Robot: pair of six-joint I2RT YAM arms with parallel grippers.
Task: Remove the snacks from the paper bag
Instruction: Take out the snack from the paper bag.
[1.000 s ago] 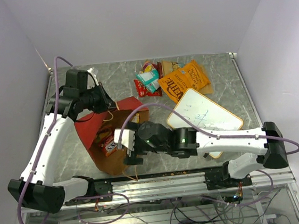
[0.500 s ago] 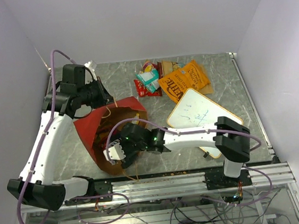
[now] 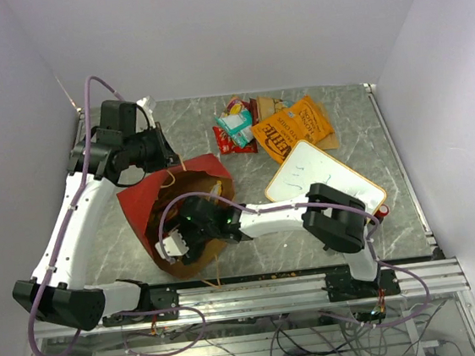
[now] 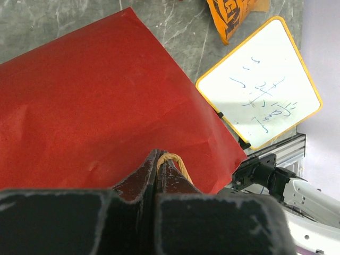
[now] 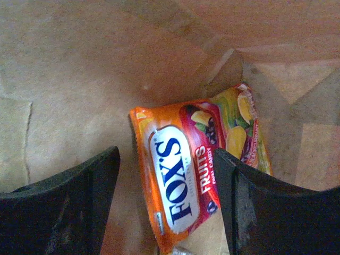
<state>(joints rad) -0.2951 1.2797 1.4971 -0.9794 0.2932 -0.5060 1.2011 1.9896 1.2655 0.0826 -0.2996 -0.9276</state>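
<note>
The red paper bag [image 3: 136, 209] lies open on the left of the table, its brown inside facing the arms; its red side fills the left wrist view [image 4: 106, 106]. My left gripper [image 3: 170, 158] is shut on the bag's string handle [image 4: 179, 163] and holds the mouth up. My right gripper [image 3: 176, 242] is deep inside the bag and open. In the right wrist view an orange Fox's Fruits candy packet [image 5: 186, 180] lies on the brown bag floor [image 5: 79, 79] between my open fingers [image 5: 167, 207], untouched. Other snacks lie on the table beyond: an orange chip bag [image 3: 293, 127], a teal packet [image 3: 235, 127].
A white whiteboard [image 3: 322, 177] with a yellow frame lies right of the bag, over the right forearm's path; it also shows in the left wrist view [image 4: 260, 85]. Red packets [image 3: 229, 141] sit by the teal one. White walls close in on three sides.
My right gripper has moved left and down into the bag's mouth, going deeper each frame. My left gripper still holds the handle, with the bag mouth opened wider.
</note>
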